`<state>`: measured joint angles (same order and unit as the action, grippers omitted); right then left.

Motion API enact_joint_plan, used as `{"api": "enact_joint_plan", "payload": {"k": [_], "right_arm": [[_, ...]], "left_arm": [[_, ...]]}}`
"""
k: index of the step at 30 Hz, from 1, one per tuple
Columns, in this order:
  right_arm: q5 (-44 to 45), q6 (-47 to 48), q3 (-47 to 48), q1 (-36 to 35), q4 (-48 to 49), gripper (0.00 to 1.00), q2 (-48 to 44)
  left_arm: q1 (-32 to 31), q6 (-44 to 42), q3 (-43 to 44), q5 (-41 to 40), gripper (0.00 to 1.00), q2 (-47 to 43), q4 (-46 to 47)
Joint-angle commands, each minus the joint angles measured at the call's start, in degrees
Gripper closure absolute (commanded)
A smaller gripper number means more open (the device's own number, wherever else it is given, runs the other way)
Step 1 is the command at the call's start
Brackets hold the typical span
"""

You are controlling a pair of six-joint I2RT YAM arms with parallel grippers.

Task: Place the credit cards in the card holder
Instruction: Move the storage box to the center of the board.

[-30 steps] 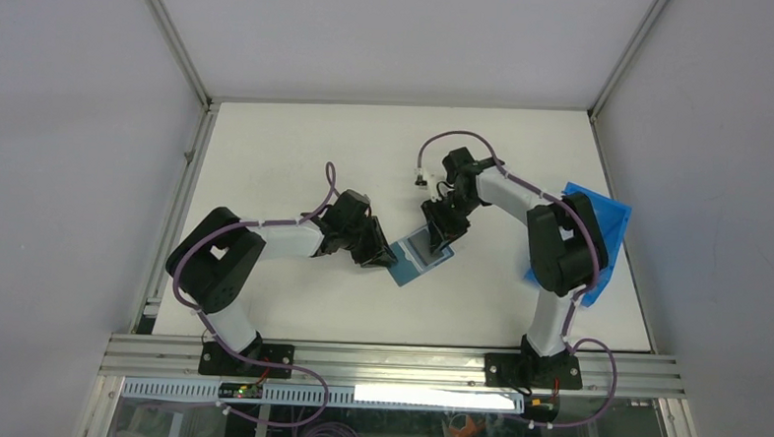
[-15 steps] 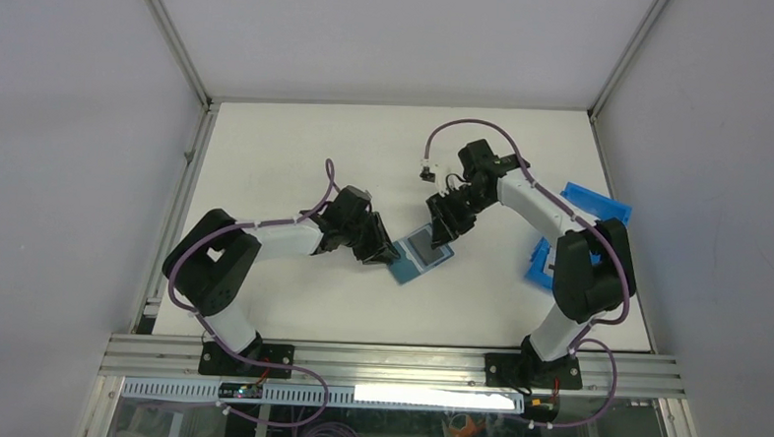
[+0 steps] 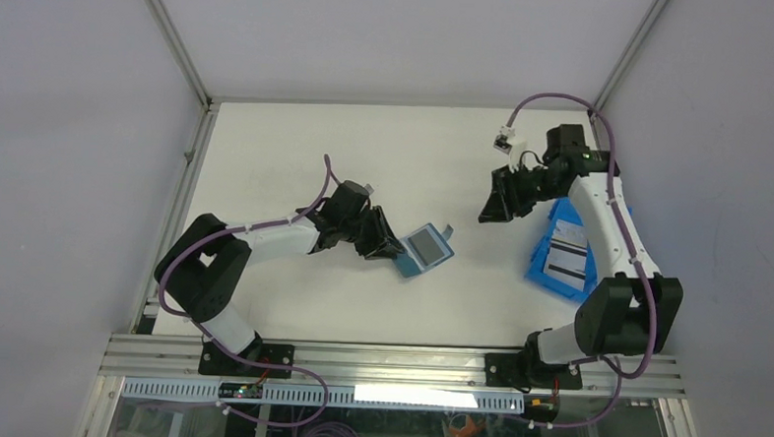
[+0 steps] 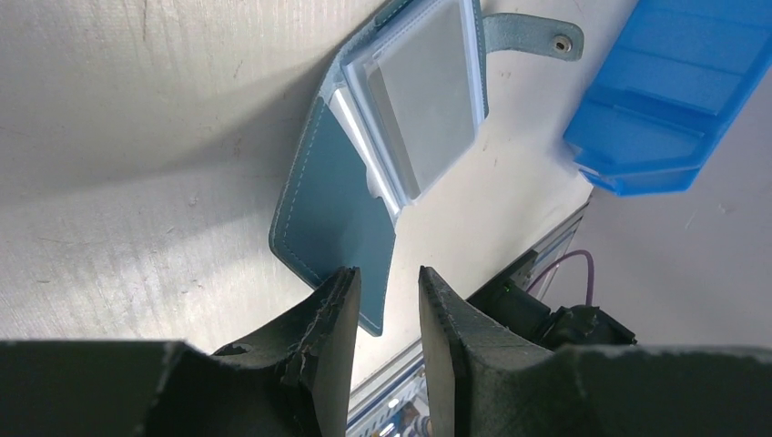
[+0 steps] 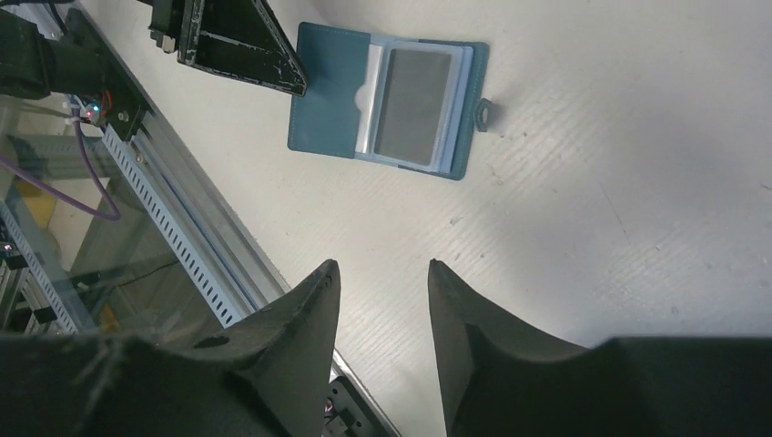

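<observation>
The teal card holder (image 3: 427,248) lies open on the white table, and a grey card (image 4: 428,91) shows in its clear pocket. My left gripper (image 4: 387,282) is open at the holder's left flap (image 4: 332,205). The flap's corner shows in the gap between the fingers, with one fingertip (image 4: 344,296) over its edge. My right gripper (image 5: 382,273) is open and empty above bare table, to the right of the holder (image 5: 387,100) and close to the blue bin (image 3: 541,273). Credit cards (image 3: 570,256), pale with a dark stripe, lie in that bin.
The bright-blue bin (image 4: 674,91) sits near the table's right edge. The holder's snap tab (image 4: 533,36) sticks out on the bin's side. An aluminium rail (image 3: 396,362) runs along the near edge by both arm bases.
My right gripper has left the card holder and swung right and back toward the bin, its jaws widening. The bin's cards are now uncovered. The left gripper has stayed at the flap.
</observation>
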<state>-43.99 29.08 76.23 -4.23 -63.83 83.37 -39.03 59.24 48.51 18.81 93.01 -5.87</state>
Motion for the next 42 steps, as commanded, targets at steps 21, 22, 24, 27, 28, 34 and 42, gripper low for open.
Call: {"api": "enact_joint_plan", "payload": {"k": [21,22,24,27,28,34,42], "right_arm": [[17.4,16.9,8.7,37.4,-13.0,0.53,-0.6],[17.8,18.2,8.6,37.4,-13.2,0.51,-0.4],[17.8,21.1,8.7,37.4,-14.3,0.50,0.2],[17.5,26.3,9.1,37.4,-17.3,0.49,1.5],[17.7,27.6,9.1,37.4,-17.8,0.49,1.8],[21.4,30.8,6.1,35.8,-14.5,0.48,3.4],[23.7,47.6,2.2,34.6,-8.9,0.48,4.2]], "left_arm": [[0.2,-1.6,0.6,4.6,0.68,3.1,2.6],[0.3,-1.6,0.5,4.6,0.68,2.9,2.6],[0.3,-1.7,0.2,4.7,0.68,2.9,2.7],[0.3,-1.6,-0.2,4.8,0.68,2.8,3.1],[0.3,-1.6,-0.4,4.8,0.68,2.7,3.2],[0.3,-1.2,-0.8,5.0,0.68,2.5,3.3],[0.3,-0.3,-0.5,4.5,0.68,2.8,3.3]]}}
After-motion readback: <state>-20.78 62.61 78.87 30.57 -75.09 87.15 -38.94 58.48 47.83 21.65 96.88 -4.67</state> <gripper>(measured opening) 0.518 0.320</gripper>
